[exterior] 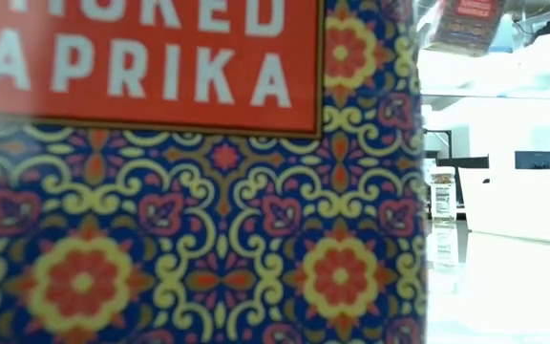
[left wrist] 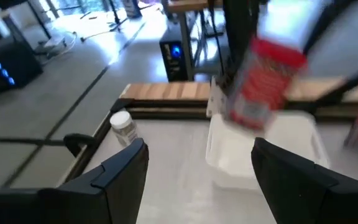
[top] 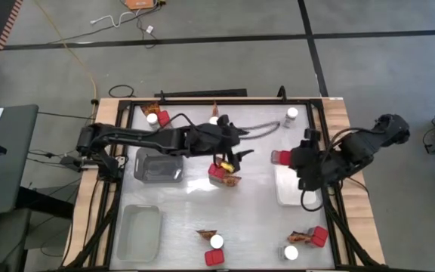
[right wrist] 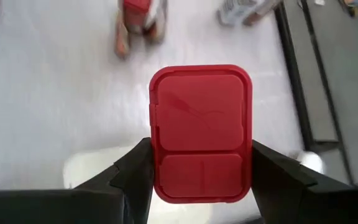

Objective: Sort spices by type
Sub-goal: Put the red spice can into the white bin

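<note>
Grey concrete floor with cables surrounds a pale table (top: 248,204) framed by wooden edges and black rails. Spices lie scattered over it: a red box (top: 282,157) is pinched between the fingers of the right gripper (right wrist: 194,163), above the far end of a white tray (top: 287,189) at the table's right side; the right wrist view shows its hinged red lid (right wrist: 199,130) filling the gap between the two dark fingers. Near the table's middle the left gripper (top: 236,153) hovers with fingers spread and nothing between them, high above another red box (top: 216,170) and a crinkled orange-brown packet (top: 230,180). More boxes, white-lidded jars and packets sit in small clusters along the far edge and the near edge, and one jar (top: 291,115) stands alone at the far right. A grey tray (top: 159,166) lies under the left arm and a clear tray (top: 140,232) sits at the near left; both look empty. A patterned paprika box (exterior: 189,191) fills most of the low view, hiding nearly all the table; only a jar (exterior: 443,196), the white tray, the held box and a bright room show past its edge. The left wrist view is blurred around the held box.
</note>
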Controlling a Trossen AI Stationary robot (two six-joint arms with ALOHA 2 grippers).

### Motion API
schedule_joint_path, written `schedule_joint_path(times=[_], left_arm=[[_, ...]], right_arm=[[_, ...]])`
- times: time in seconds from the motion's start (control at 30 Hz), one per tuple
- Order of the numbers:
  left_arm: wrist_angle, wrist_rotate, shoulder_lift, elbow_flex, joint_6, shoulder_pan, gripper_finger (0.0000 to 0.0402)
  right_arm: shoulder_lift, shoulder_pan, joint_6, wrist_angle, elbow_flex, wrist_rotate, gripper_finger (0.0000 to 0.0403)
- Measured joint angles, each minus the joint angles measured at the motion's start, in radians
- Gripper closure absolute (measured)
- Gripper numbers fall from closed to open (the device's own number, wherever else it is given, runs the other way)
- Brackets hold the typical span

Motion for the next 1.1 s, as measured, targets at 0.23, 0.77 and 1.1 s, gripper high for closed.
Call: schedule_joint_path(times=[0.23,0.77,1.1], left_arm=[[-0.083,-0.028,-0.069,-0.014,-0.096,0.000,0.0127],[0.227,-0.062,-0.281,-0.426,-0.299,-0.022,0.0127],[0.234,-0.061,-0.299,-0.460,-0.340,-0.022,0.0127]], right_arm=[[-0.121,0.089,0.178,-0.017,-0.221,-0.114,0.0162],[-0.243,0.138,0.145,0.092,-0.559,-0.172,0.0162],[-0.244,0.086,0.029,0.183,-0.661,-0.182,0.0162]])
